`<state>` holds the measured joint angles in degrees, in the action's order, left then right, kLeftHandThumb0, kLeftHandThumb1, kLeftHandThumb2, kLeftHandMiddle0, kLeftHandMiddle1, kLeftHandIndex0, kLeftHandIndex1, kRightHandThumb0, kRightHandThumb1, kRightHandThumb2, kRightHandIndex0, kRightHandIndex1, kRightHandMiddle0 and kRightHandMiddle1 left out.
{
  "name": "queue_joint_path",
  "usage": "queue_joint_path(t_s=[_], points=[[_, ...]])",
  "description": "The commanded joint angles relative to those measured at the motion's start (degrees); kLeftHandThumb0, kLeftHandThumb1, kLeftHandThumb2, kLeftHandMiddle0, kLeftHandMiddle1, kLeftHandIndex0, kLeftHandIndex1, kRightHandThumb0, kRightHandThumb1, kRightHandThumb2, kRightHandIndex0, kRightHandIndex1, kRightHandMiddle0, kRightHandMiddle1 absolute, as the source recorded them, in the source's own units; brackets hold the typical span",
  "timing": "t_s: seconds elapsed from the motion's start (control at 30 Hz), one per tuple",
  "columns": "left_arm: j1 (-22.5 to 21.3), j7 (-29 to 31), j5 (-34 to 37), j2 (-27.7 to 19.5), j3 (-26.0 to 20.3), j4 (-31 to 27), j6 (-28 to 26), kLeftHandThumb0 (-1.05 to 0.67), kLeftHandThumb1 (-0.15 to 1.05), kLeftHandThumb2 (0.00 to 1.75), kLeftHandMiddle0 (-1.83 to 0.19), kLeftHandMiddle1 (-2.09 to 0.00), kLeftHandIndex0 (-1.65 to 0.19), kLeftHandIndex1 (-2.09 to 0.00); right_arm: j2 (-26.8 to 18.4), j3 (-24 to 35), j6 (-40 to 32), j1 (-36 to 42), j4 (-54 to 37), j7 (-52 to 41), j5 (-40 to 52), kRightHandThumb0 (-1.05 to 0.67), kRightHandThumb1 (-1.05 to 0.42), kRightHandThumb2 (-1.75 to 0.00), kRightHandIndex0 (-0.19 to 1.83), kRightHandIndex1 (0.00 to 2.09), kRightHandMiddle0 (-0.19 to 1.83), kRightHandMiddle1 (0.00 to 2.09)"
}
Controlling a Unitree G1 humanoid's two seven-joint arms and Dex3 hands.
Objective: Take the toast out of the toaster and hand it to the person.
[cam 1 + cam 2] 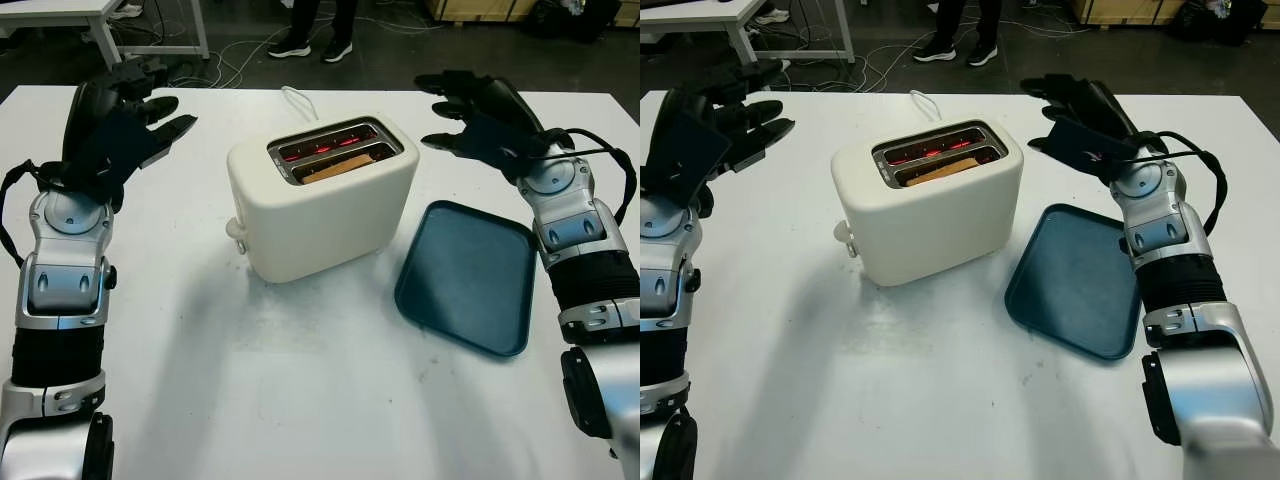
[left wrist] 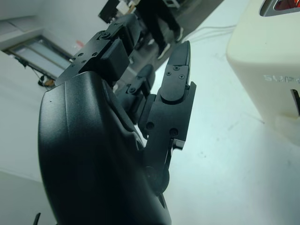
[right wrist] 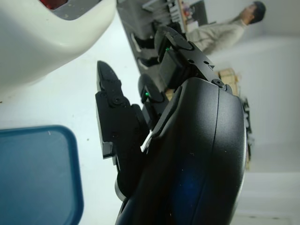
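On the white surface (image 1: 300, 400), the nearest thing is a dark teal tray (image 1: 466, 275), lying flat at about 4 o'clock from the toaster and just beside it, with nothing on it. The cream toaster (image 1: 320, 200) stands near the middle of the surface, turned at a slant, its lever knob (image 1: 236, 229) on the end that faces 8 o'clock. Its two slots open upward: the farther slot glows red inside, and the nearer slot holds the toast (image 1: 335, 167), a brown slice whose top edge sits about level with the slot's rim. A white cord (image 1: 296, 100) runs from the toaster's back toward 12 o'clock. The left hand (image 1: 135, 120) is in the air at about 10 o'clock from the toaster, well apart from it, open, its fingers (image 2: 176, 84) stretched out and holding nothing. The right hand (image 1: 470, 115) is at about 2 o'clock from the toaster, near its far end but not touching it, above the surface beyond the tray's far edge; it too is open, with its fingers (image 3: 112, 108) extended and nothing in them. Past the far edge of the surface, at 12 o'clock, a person's legs and dark shoes (image 1: 310, 45) stand on the floor among loose cables, and a white table's leg (image 1: 110, 30) shows at 11 o'clock.
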<state>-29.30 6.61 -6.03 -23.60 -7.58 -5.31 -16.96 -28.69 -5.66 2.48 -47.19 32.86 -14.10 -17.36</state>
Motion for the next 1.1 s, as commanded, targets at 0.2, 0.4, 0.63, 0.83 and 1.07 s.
queue_joint_path(t_s=[0.2,0.4,0.63,0.83,1.07], points=[[0.49,0.91,0.14,0.22,0.55,-2.21,-2.12,-0.18,0.92,0.06,-0.63,-0.09,-0.60,-0.03,-0.91,-0.07,1.69,-0.27,1.04,0.17,-0.51,-0.28,-0.92,0.00,0.63,0.02,0.56,0.01],[1.04,1.50,0.28,0.20,0.98,-2.65,-1.25,-0.20,0.92,0.06,-0.62,-0.09,-0.60,-0.03,-0.76,0.41,1.78,0.09,0.92,0.67,-0.13,-0.27,-0.92,0.00,0.64,0.02,0.56,0.01],[2.23,1.22,-0.08,-0.04,1.02,-3.53,0.19,-0.24,0.91,0.05,-0.64,-0.12,-0.62,-0.03,-0.37,2.54,3.77,0.69,1.76,0.24,2.67,-0.18,-0.91,0.00,0.60,0.00,0.54,0.00],[2.72,1.74,0.34,-0.23,0.79,-4.41,-0.63,-0.24,0.91,0.04,-0.63,-0.14,-0.61,-0.03,-0.13,3.69,3.33,1.19,1.39,0.05,4.28,-0.22,-0.91,0.00,0.58,0.00,0.53,0.00],[2.48,1.58,-0.06,0.15,1.13,-4.58,-0.62,-0.25,0.92,0.04,-0.60,-0.14,-0.60,-0.02,0.04,4.07,2.87,2.50,-0.58,0.61,4.99,-0.22,-0.92,-0.01,0.54,0.00,0.49,0.00]])
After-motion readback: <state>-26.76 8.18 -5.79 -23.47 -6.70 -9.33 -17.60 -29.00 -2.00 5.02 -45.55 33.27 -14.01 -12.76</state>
